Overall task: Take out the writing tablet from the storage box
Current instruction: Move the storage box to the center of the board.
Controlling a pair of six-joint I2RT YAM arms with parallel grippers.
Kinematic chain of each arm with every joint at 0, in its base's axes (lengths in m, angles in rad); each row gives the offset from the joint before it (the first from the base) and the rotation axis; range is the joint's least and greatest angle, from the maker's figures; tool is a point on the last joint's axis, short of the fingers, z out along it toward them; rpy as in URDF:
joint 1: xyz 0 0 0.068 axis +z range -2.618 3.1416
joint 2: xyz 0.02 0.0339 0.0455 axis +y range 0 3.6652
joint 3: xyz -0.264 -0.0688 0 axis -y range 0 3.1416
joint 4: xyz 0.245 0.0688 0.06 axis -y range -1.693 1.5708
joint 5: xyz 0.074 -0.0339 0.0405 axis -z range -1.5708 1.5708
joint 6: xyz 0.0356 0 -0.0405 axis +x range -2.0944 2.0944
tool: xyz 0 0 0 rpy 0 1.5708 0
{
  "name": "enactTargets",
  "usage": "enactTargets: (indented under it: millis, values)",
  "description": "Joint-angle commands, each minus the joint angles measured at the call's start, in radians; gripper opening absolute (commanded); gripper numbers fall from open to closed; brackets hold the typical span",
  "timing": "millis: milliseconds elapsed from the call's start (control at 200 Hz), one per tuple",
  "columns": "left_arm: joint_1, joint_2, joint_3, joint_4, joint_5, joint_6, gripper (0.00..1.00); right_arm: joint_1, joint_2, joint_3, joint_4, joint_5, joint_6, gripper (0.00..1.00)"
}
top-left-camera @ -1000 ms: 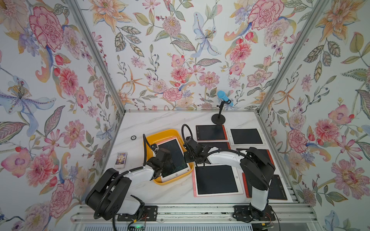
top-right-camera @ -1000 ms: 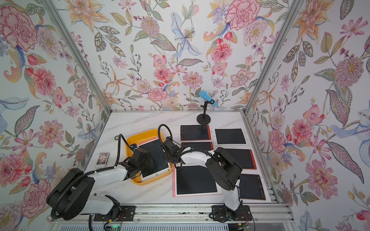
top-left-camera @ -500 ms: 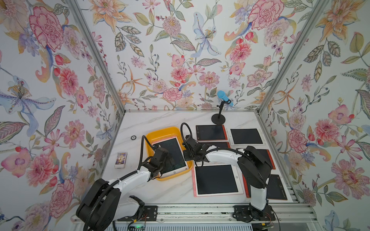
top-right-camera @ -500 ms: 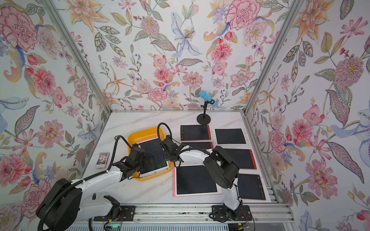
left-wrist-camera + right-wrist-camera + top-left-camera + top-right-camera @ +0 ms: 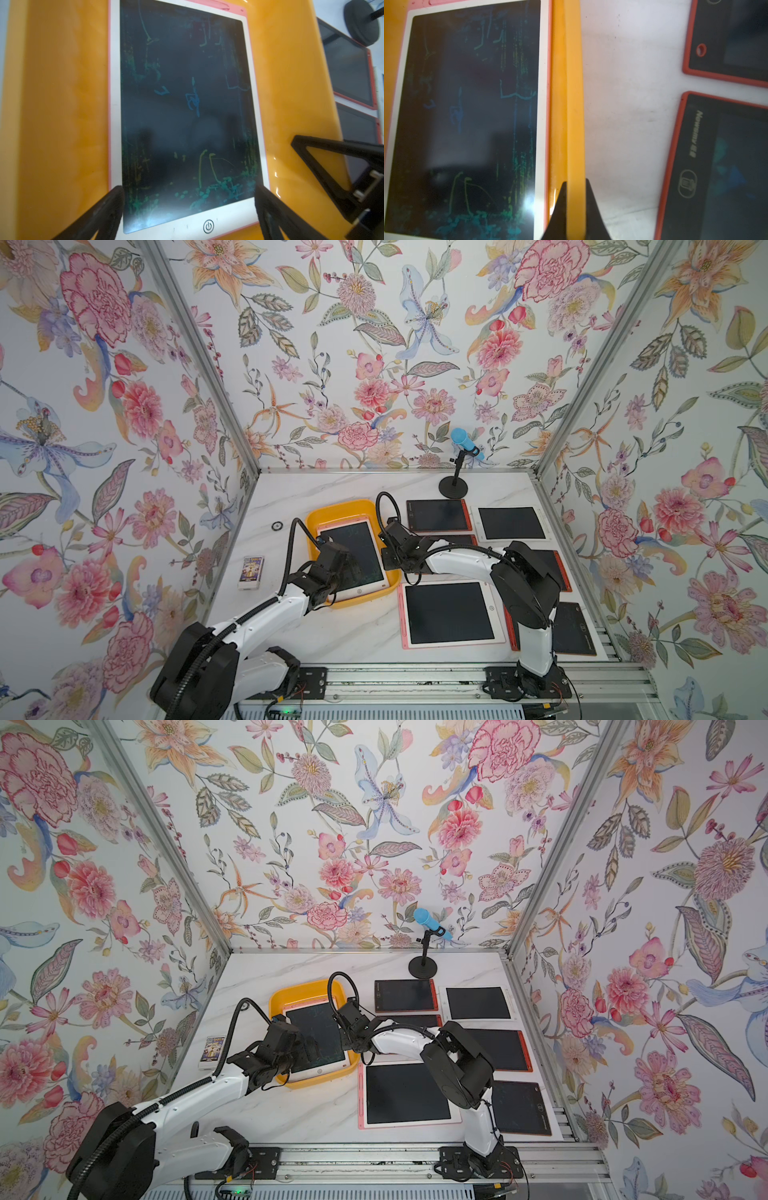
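Two arms are closing on the storage box (image 5: 332,508) in both top views. Compared with a second ago, my left arm is keeping nearly the same reach, and the left gripper (image 5: 351,572) is still hanging over the near end of the writing tablet (image 5: 353,545), which is lying flat inside the box. The right gripper (image 5: 390,561) is staying at the box's right wall, and the box is sitting slightly farther from me than before. I am reading this as the approach ending, with the lift not yet begun. A pink-framed tablet (image 5: 449,614) is lying just beside the box's near right corner, and red-framed tablets (image 5: 438,515) are filling the table under my right arm. A blue microphone (image 5: 465,442) is standing at the back and a small card box (image 5: 251,572) is lying off to the left. Through the left wrist camera I am seeing the jaws spread wide, the fingertips (image 5: 116,193) straddling the tablet's button end, though I cannot tell whether they are touching it. Through the right wrist camera the pincer is clamping the box's yellow rim (image 5: 572,83), holding it steady. The low wall is running close along the tablet's long edge, so I am expecting little finger room there.
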Motion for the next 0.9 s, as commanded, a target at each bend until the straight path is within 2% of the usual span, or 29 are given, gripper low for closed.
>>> enactTargets:
  millis: [0,270,395,580,771,896]
  values:
    - [0.029,0.094,0.016,-0.150,-0.121,0.039,0.99,-0.015,0.011,-0.030,-0.062,0.089,0.030,0.06]
    - [0.090,0.264,0.052,-0.136,-0.186,0.071,0.99,-0.015,-0.007,-0.051,-0.062,0.100,0.039,0.05]
    - [0.118,0.300,0.061,-0.136,-0.202,0.080,0.99,-0.017,-0.009,-0.056,-0.064,0.103,0.038,0.05]
    - [0.124,0.321,0.086,-0.187,-0.290,0.086,0.99,-0.024,-0.015,-0.065,-0.063,0.103,0.038,0.04]
    - [0.140,0.386,0.085,-0.161,-0.249,0.110,0.99,-0.022,-0.013,-0.059,-0.062,0.096,0.038,0.04]
    - [0.139,0.386,0.086,-0.130,-0.168,0.125,0.99,-0.012,0.001,-0.049,-0.062,0.082,0.038,0.04]
